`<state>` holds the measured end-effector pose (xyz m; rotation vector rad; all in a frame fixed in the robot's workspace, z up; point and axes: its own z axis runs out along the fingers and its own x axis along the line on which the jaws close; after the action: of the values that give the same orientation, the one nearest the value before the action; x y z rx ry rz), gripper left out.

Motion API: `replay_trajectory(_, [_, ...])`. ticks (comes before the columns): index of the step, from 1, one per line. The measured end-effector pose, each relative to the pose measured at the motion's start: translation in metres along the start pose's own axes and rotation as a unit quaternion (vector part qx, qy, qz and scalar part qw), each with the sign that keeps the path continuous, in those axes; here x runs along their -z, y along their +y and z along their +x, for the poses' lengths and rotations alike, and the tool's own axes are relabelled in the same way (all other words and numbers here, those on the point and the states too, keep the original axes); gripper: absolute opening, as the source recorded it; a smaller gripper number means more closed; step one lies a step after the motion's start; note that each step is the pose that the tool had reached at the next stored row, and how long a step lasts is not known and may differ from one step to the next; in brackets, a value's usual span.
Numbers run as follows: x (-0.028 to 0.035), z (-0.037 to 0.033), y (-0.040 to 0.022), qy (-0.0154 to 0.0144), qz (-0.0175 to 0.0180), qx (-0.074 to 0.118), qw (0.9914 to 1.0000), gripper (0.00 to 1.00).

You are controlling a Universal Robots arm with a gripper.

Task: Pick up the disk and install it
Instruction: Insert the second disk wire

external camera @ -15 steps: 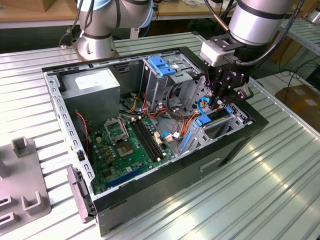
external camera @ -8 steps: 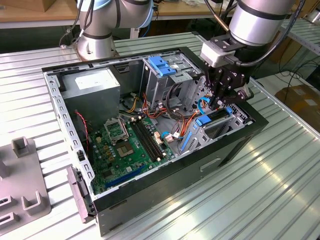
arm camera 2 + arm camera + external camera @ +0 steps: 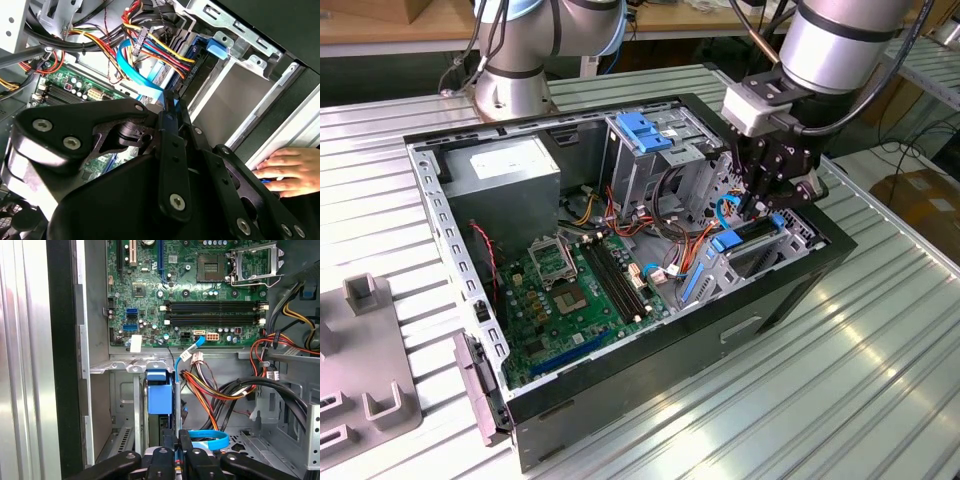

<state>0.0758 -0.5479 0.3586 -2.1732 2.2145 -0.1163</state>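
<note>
The disk (image 3: 750, 236) stands on edge in the drive bay at the exterior view's right end of the open computer case (image 3: 650, 360), its blue rail tabs showing at both ends. In the first wrist view its blue rail (image 3: 156, 396) sits in the bay slot, and the second wrist view shows a blue tab (image 3: 217, 48). My gripper (image 3: 752, 208) hangs right above the disk's upper edge. Its fingers (image 3: 170, 442) are nearly closed, most likely with something between them (image 3: 169, 100). Whether the tips touch the disk I cannot tell.
Coloured cables (image 3: 215, 390) and a blue ribbon (image 3: 137, 75) crowd the space beside the bay. A person's hand (image 3: 285, 170) rests on the table beside the case. Inside are the motherboard (image 3: 570, 290), a grey box (image 3: 505, 170) and a cage with a blue handle (image 3: 645, 130). Grey fixtures (image 3: 360, 370) lie at the exterior view's left.
</note>
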Motion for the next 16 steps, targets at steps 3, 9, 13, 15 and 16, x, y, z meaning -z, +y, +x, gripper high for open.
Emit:
replay_trajectory(3, [0.0, 0.0006, 0.0002, -0.0006, 0.0005, 0.0, 1.0, 0.16])
replay_trajectory(9, [0.0, 0.0024, 0.0007, -0.0023, 0.0019, 0.0, 1.0, 0.16])
replay_trajectory(13, [0.0, 0.003, 0.0009, -0.0029, 0.0024, 0.0, 0.99999, 0.16])
replay_trajectory(15, [-0.0001, 0.0031, 0.001, -0.0033, 0.0024, 0.0, 0.99999, 0.16])
replay_trajectory(16, [-0.0001, 0.0031, 0.001, -0.0035, 0.0025, 0.0, 0.99999, 0.16])
